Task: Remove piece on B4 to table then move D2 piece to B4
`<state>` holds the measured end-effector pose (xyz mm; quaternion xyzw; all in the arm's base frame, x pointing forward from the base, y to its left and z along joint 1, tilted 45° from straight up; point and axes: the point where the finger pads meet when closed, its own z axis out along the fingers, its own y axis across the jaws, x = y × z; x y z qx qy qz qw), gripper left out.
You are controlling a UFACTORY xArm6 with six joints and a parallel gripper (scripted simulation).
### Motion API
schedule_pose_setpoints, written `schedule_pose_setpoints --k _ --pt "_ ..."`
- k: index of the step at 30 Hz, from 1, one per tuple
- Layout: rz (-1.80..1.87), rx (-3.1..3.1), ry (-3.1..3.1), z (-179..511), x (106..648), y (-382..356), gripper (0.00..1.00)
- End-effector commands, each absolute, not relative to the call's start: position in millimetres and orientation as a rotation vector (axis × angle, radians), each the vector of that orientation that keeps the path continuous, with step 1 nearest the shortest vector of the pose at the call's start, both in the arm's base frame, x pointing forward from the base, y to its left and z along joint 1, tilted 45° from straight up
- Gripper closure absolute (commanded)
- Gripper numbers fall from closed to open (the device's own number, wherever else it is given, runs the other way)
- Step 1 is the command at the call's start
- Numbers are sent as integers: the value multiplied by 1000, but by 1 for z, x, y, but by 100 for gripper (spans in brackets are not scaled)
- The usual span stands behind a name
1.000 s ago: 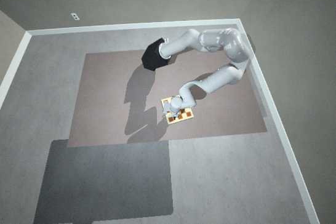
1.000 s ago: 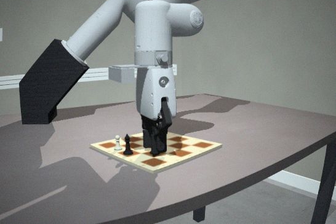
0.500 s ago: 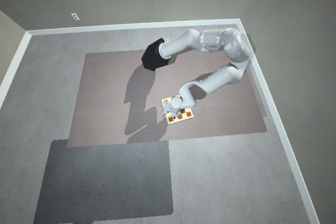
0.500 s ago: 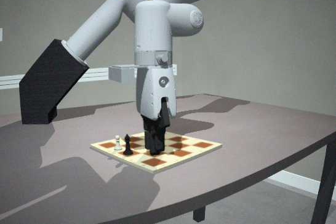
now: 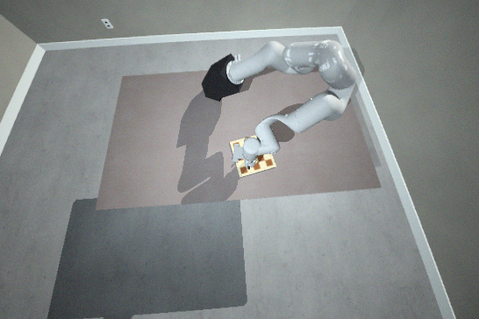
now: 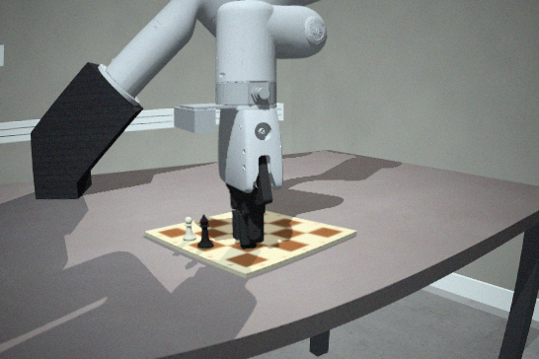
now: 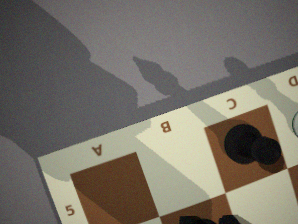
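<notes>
The small chessboard (image 6: 258, 245) lies on the table and also shows in the overhead view (image 5: 253, 157). My gripper (image 6: 248, 233) stands straight down on the board with its dark fingers shut on a small black piece. The fingers hide that piece almost wholly. In the wrist view only dark shapes (image 7: 205, 219) show at the bottom edge, on the row below B5. The fingertips are down at the board's surface. A black bishop (image 6: 204, 232) (image 7: 248, 144) stands upright on C5. A white pawn (image 6: 189, 229) stands beside it on D5.
The arm's black base (image 6: 74, 137) stands at the back left of the table. The table's front edge curves close to the board's near corner. The wrist view shows the A to D letters and the 5 on the board's rim.
</notes>
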<state>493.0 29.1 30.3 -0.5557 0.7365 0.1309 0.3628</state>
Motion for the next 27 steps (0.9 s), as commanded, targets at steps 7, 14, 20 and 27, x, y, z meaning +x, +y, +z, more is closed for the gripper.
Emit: schedule_pose_setpoints --k 7,14,20,27 --pt "334 -1430 1896 31 494 28 100" --pt "334 -1430 1896 31 494 28 100" --pt "334 -1430 1896 34 492 26 100" --pt "334 -1430 1896 61 477 3 100"
